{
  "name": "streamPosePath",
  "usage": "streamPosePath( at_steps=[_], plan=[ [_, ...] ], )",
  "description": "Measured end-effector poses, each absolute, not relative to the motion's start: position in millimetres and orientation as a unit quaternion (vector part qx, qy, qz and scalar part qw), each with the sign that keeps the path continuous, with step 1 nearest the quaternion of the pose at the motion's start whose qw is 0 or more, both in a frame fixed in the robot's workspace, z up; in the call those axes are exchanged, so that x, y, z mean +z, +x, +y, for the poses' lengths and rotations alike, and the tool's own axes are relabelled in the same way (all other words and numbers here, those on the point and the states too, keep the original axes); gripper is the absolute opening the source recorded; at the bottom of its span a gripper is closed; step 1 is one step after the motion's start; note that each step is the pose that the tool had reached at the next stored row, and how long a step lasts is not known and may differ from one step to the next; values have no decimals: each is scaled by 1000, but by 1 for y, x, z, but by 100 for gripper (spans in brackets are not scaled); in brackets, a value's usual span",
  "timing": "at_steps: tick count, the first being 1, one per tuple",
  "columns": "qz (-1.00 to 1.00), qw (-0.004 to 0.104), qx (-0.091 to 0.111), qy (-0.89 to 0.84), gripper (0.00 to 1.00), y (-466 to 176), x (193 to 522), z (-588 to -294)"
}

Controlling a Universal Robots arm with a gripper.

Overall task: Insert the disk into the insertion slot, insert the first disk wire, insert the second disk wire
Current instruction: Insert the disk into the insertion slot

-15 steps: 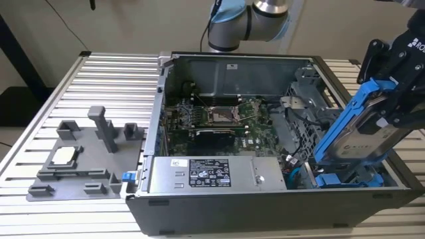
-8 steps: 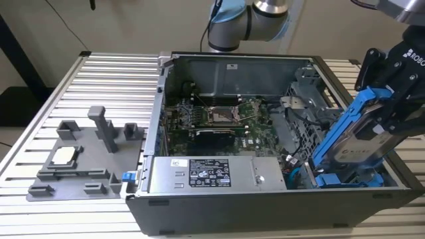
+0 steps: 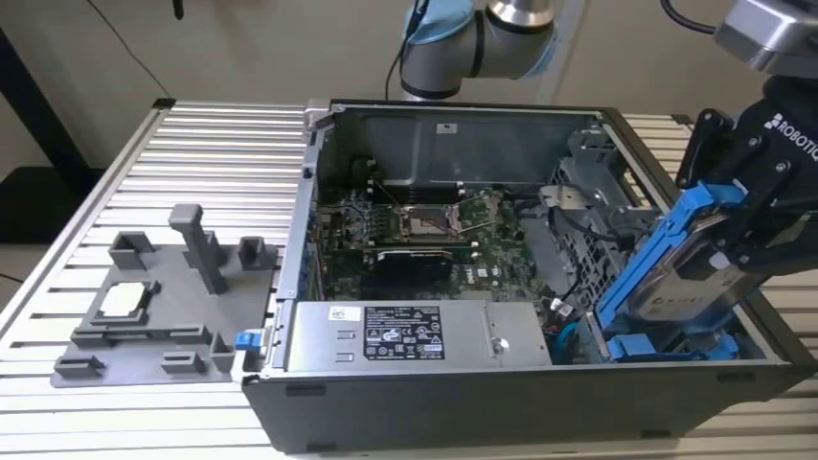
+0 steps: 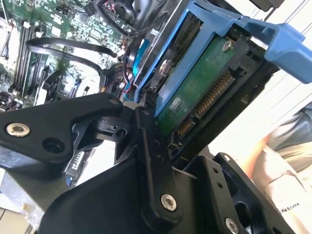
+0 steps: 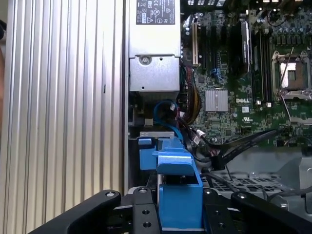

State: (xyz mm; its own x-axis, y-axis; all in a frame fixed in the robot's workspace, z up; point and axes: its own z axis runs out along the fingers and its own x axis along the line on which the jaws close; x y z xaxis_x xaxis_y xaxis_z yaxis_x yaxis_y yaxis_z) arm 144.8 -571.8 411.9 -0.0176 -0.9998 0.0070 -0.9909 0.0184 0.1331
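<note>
Gripper (image 3: 748, 251) jaws clamped on disk (image 3: 677, 273), disk tilted, held above drive cage (image 3: 595, 182), by PC case (image 3: 383, 412) edge at the exterior view's right, 2nd blue carrier (image 3: 671, 347) below it, near case corner

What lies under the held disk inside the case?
Under the tilted disk, clamped in the tool, a second blue carrier sits in the case. Whether it holds a drive, and the insertion slot itself, are hidden by the disk.
</note>
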Motion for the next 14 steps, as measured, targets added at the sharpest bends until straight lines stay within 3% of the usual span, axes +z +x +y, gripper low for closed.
streamPosePath(
  at_steps=[14],
  plan=[
    [-710, 49, -45, 701, 33, 146, 394, -572]
  ],
)
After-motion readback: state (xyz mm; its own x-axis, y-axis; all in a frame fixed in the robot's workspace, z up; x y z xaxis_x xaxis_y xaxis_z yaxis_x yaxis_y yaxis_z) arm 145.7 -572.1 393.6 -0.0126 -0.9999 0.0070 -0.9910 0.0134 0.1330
